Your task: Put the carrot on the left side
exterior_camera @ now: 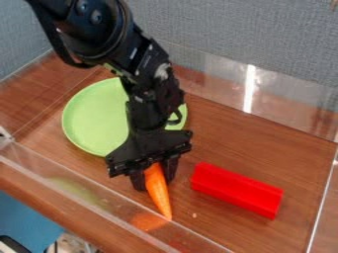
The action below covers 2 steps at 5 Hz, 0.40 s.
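We saw the gripper [150, 175] pinching the carrot [158, 193] — tip down near the table's [284, 148] front edge; green plate [93, 117] held nothing.

- Carrot [158, 194]: orange.
- Block [238, 190]: bright red.
- Plate [95, 117]: light green.
- Table [278, 148]: reddish-brown wood grain.
- Arm [113, 44] and gripper [148, 176]: black.
- Back wall [251, 30]: grey-blue.

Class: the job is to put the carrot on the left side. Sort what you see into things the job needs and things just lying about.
Needed for the job:
carrot, held tip-down
tool, shut on the carrot

Just lying about:
green plate
red block
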Available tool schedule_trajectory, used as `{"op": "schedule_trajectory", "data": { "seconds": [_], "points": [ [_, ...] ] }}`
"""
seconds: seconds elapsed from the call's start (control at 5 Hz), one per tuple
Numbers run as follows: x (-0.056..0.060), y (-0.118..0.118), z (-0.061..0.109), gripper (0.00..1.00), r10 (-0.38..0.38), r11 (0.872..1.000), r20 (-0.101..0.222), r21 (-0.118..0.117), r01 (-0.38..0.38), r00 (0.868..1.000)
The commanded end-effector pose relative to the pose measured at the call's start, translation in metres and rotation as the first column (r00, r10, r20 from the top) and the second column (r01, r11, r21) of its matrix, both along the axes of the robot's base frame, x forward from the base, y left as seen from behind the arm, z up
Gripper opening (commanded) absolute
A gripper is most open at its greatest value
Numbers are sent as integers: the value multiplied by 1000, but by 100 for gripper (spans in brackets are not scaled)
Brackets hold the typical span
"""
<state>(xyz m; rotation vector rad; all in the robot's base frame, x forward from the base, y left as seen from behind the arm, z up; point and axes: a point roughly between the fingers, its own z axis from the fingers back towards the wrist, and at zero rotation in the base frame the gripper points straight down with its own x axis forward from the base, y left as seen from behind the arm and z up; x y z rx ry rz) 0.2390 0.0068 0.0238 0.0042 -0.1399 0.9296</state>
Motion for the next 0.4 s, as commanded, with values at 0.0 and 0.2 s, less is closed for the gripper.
{"op": "schedule_trajectory", "data": {
  "seconds": [0.0,0.2],
  "points": [
    [1,8,2,0,35,999,12,15,-35,999],
    [1,12,2,0,46,999,8,29,-46,999]
  ]
}}
